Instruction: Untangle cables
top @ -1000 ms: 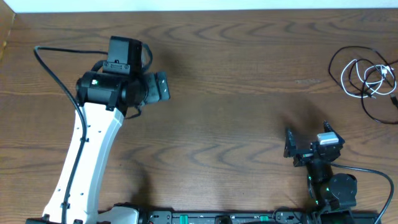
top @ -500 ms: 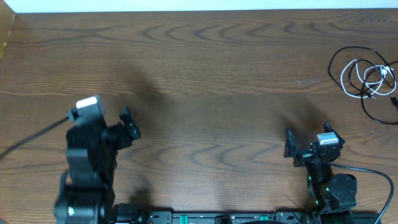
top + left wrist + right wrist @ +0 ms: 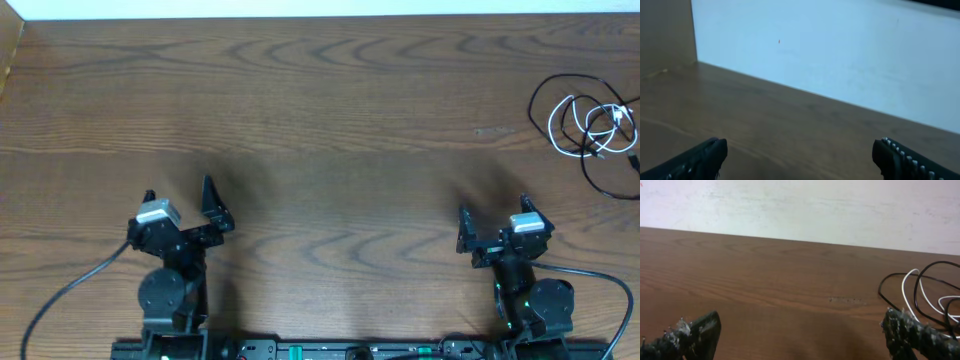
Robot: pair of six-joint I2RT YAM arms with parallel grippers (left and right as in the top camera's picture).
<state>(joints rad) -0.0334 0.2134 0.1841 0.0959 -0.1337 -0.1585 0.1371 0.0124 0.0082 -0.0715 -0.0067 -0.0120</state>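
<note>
The cables lie tangled at the far right of the wooden table: a white cable point(image 3: 585, 125) looped inside a black cable point(image 3: 600, 175). In the right wrist view the black cable point(image 3: 900, 277) and white cable point(image 3: 912, 292) show at the right edge. My right gripper point(image 3: 492, 212) is open and empty near the front edge, well short of the cables; it also shows in the right wrist view point(image 3: 800, 330). My left gripper point(image 3: 178, 192) is open and empty at the front left, also seen in the left wrist view point(image 3: 800, 155).
A white wall point(image 3: 800, 205) runs along the table's far edge. A wooden side panel point(image 3: 665, 30) stands at the far left. Thick black arm wires point(image 3: 60, 290) trail near the front edge by both bases.
My left arm has pulled back from the upper left of the table to the front edge, its gripper now open. The right arm and the cables have not moved.
</note>
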